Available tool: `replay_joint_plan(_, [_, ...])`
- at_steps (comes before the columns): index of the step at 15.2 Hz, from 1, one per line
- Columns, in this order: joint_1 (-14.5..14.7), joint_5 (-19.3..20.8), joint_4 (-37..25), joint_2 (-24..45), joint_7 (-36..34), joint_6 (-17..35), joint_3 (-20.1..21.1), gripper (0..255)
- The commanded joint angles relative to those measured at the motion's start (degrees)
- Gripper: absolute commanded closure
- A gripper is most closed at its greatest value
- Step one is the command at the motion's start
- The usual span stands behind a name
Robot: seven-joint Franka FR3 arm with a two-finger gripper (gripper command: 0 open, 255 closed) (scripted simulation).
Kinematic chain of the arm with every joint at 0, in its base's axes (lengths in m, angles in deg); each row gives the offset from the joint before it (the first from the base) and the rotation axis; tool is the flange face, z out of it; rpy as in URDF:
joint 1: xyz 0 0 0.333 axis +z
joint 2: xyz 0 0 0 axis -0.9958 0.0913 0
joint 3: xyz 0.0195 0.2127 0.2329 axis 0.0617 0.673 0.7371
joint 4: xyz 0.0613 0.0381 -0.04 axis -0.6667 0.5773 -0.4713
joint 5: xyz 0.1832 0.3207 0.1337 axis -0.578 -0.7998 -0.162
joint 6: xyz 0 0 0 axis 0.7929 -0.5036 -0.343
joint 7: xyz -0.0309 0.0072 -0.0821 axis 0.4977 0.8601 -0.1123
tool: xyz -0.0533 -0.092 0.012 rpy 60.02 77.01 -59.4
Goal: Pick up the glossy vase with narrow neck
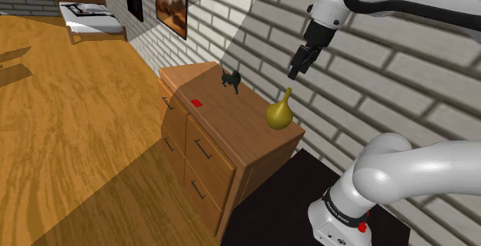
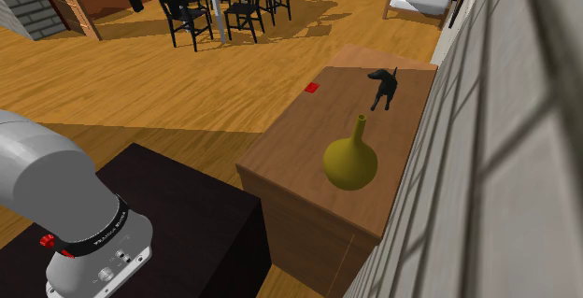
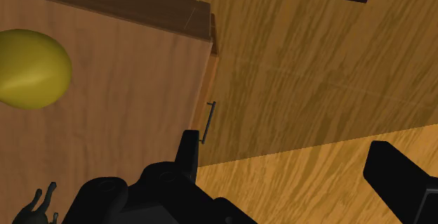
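Note:
A glossy olive-yellow vase (image 1: 279, 112) (image 2: 350, 161) with a round belly and a thin neck stands upright on the wooden dresser top (image 1: 231, 117) (image 2: 299, 142), near the end closest to the stand. My black gripper (image 1: 295, 71) hangs in the air higher than the vase, off to its drawer-front side, away from the brick wall and clear of the neck. In the wrist view the two fingers stand wide apart, so the gripper (image 3: 281, 142) is open with nothing between them. There the vase (image 3: 28, 68) lies well off to one side of the fingers.
A small black dog figurine (image 1: 230, 80) (image 2: 382, 86) (image 3: 38, 205) and a flat red piece (image 1: 197, 102) (image 2: 311, 87) also sit on the dresser. The brick wall (image 1: 370, 75) runs right behind it. The dark stand (image 2: 187, 212) is beside the dresser, with drawer handles (image 3: 208, 121) facing the wooden floor.

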Motion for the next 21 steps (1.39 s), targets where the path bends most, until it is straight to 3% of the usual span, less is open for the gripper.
replay_joint_plan(1, [0.0,0.0,0.0,0.0,0.0,0.0,0.0,0])
replay_joint_plan(13, [-3.44,5.92,1.84,12.83,14.44,15.15,-12.79,0])
replay_joint_plan(21, [-3.83,4.9,-2.95,26.63,25.06,24.44,-21.4,0])
